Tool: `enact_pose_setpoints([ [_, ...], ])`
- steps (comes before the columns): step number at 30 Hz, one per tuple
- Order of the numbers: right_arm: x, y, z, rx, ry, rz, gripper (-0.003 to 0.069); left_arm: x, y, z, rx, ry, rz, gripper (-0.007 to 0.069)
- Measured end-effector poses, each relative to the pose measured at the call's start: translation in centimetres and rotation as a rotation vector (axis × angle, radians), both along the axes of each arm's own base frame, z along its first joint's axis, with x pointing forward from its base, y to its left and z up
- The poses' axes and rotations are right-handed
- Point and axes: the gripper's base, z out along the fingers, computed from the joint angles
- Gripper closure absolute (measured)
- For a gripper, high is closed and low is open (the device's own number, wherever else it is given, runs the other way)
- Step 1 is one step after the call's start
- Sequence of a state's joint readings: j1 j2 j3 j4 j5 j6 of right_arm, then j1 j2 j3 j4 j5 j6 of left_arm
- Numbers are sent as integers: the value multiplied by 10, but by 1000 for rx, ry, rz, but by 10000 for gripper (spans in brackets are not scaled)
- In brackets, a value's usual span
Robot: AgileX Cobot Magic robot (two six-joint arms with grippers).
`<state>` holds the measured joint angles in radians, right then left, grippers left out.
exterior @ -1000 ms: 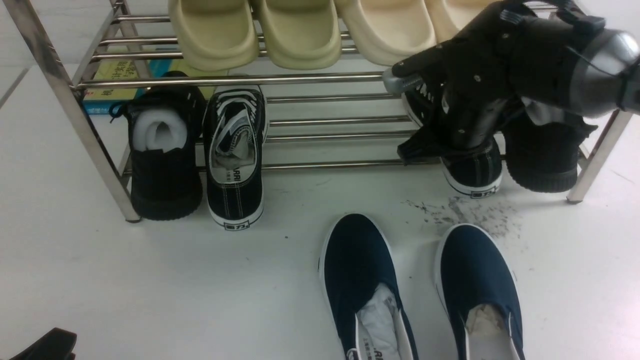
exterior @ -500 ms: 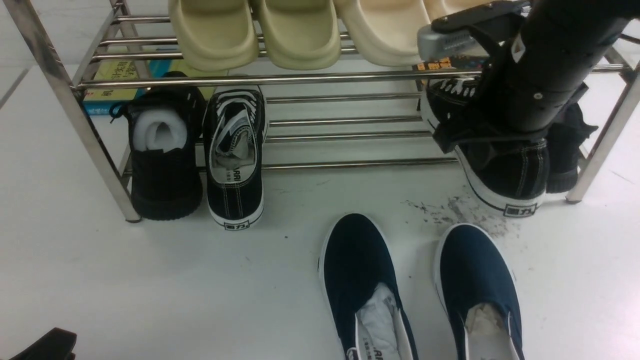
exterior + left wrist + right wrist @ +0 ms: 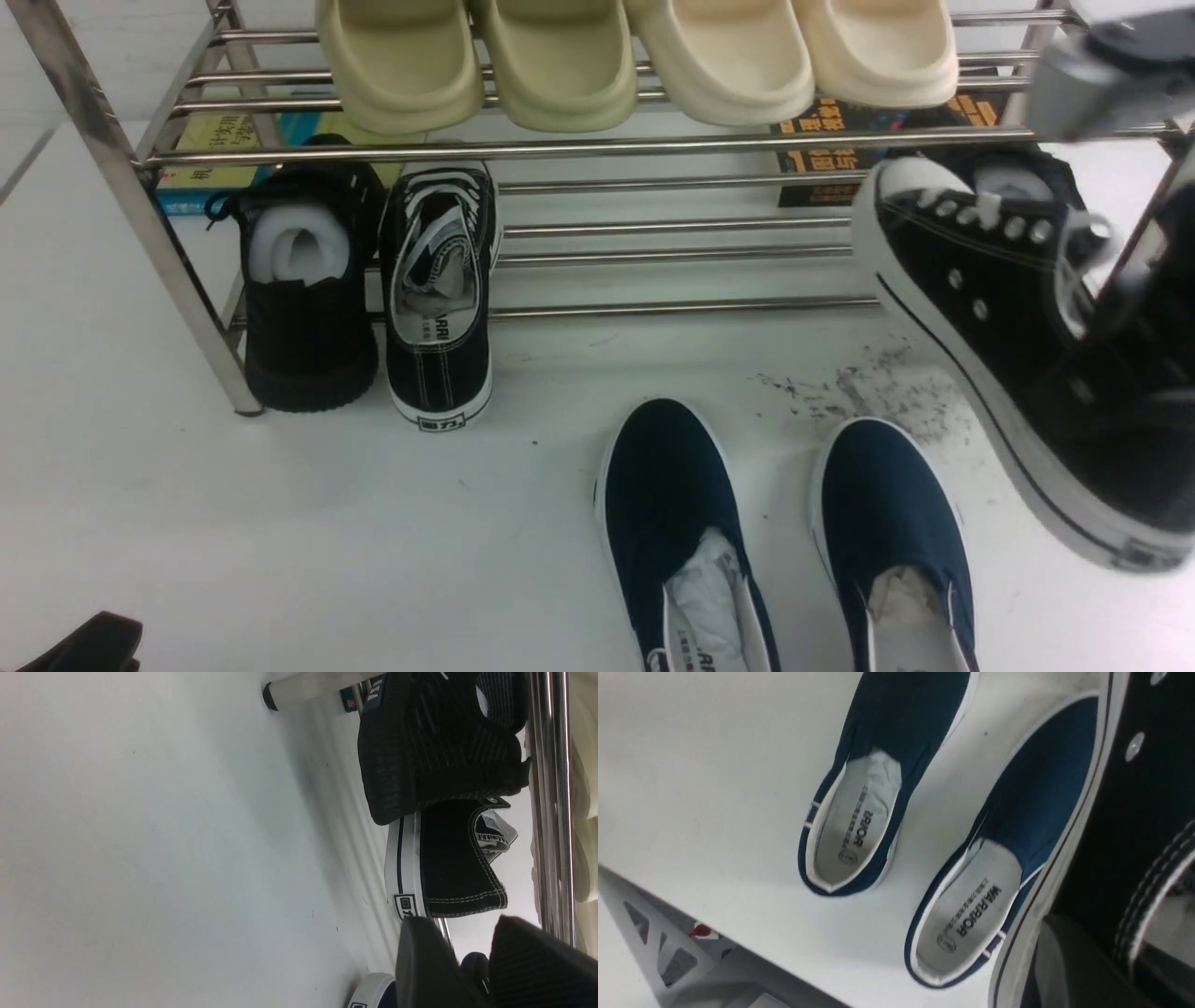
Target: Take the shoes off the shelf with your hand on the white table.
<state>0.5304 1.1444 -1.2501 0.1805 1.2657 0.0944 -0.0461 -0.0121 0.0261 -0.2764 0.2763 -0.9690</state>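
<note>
black sneaker (image 3: 1018, 345) tilted, slip-on (image 3: 1036, 798) insole (image 3: 971, 910) reads WARRIOR

We see open white table (image 3: 187, 541) left of the navy slip-ons (image 3: 667, 495); the held sneaker (image 3: 1008, 317) blocks the right; the shelf (image 3: 597, 147) roofs its bare lower middle.

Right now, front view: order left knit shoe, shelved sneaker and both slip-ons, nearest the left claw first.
From left claw:
1. Left knit shoe, far left.
2. Shelved sneaker, beside it.
3. Left slip-on, centre.
4. Right slip-on, further right.
</note>
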Motion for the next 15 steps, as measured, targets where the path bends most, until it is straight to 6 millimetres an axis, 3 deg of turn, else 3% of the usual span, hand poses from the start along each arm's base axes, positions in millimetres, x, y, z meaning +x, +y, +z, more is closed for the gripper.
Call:
enact_pose_setpoints([
  [5,-31,-16,-19,15,42,-26,645,0,0,0,0,0,0,385],
  [10,-48,-27,-35,2,61,-46,645,0,0,0,0,0,0,385],
  [15,-64,-46,-65,-74,95,-138,644,0,0,0,0,0,0,385],
])
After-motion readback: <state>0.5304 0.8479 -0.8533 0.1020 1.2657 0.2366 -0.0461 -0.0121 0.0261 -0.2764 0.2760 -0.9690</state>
